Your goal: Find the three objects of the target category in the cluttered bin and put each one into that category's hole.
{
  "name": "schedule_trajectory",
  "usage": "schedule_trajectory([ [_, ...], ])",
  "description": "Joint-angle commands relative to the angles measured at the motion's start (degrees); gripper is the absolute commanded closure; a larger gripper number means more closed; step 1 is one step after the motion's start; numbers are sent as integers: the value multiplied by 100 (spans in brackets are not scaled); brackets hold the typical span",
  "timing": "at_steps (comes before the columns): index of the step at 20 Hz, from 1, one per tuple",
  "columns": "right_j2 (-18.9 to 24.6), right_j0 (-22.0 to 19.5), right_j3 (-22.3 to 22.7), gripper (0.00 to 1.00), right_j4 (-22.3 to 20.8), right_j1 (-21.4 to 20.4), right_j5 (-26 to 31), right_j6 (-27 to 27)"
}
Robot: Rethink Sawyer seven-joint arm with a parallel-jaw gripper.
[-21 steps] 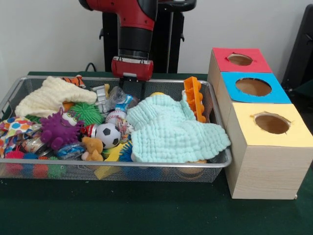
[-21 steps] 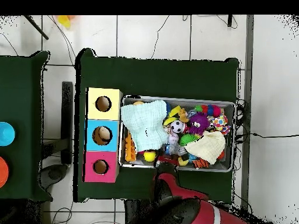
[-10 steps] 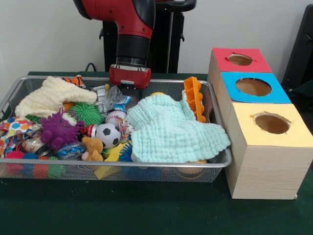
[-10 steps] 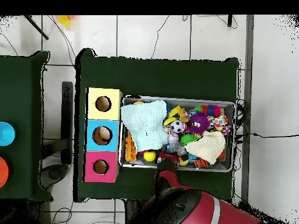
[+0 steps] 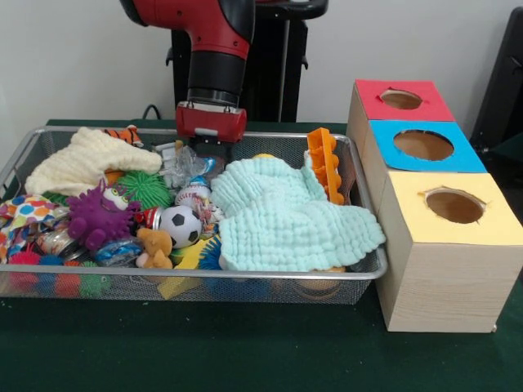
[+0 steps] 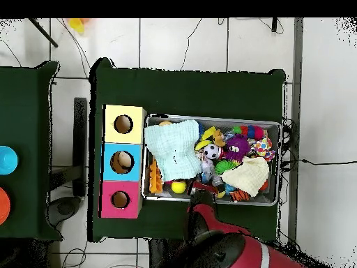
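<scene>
My gripper (image 5: 209, 153) hangs from the red arm over the back of the wire bin (image 5: 245, 276), low among the clutter beside a crinkly clear wrapper (image 5: 189, 165) and above a baseball (image 5: 194, 196). Its tips are hidden by the toys. In the overhead view the gripper (image 6: 202, 192) is at the bin's lower edge, next to a yellow ball (image 6: 178, 186). A mint cloth (image 5: 286, 216) covers the bin's right half. A soccer ball (image 5: 180, 224), a purple spiky toy (image 5: 98, 216) and a green spiky ball (image 5: 147, 189) lie to the left.
Three wooden boxes stand right of the bin, with a red top (image 5: 402, 100), a blue top (image 5: 423, 145) and a yellow top (image 5: 454, 206), each with a round hole. A cream cloth (image 5: 86, 159) lies at the bin's back left, an orange plastic toy (image 5: 324, 163) at its back right.
The arm has shifted a little to the left along the back of the bin in the front view. The toys and cloths lie where they were.
</scene>
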Motion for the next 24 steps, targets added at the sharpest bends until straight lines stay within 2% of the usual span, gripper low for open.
schedule_trajectory([
  [1,22,-216,-285,0,-177,-436,-85,972],
  [12,68,-321,-98,0,-418,-910,224,935],
  [17,85,-384,-144,0,-529,-890,244,910],
  [22,14,-331,-95,0,-455,-906,190,907],
  [24,18,-322,-139,0,-431,-795,106,911],
])
